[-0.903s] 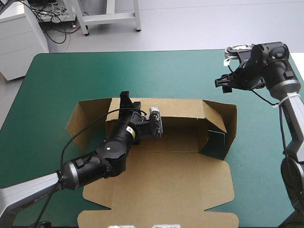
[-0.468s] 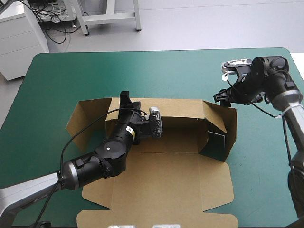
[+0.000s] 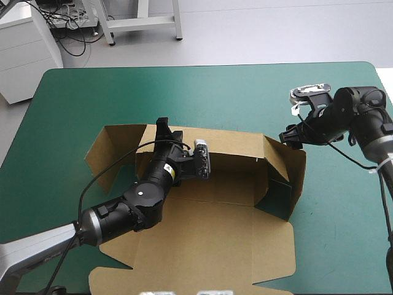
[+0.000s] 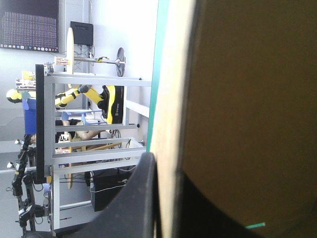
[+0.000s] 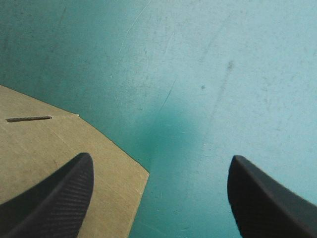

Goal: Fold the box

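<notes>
The brown box [image 3: 215,233] lies partly raised on the teal-green cover: far wall and right wall up, lid flat toward the near edge. My left gripper [image 3: 163,127] is shut on the far wall's top edge near its left end. In the left wrist view the board [image 4: 247,99] runs between the fingers of the left gripper [image 4: 166,198]. My right gripper [image 3: 287,136] is open at the right wall's upper far corner. In the right wrist view a brown flap [image 5: 44,144] with a slit lies under one finger of the right gripper [image 5: 159,163], with cover ahead.
The left side flap [image 3: 107,153] leans outward on the cover. The teal-green cover [image 3: 215,98] stretches beyond the far wall and right of the box. The table's right edge [image 3: 387,92] runs close behind the right arm.
My right gripper has come down and inward to the right wall's far corner. That wall now leans further in, and the lid has slid a little left. The left gripper kept its hold.
</notes>
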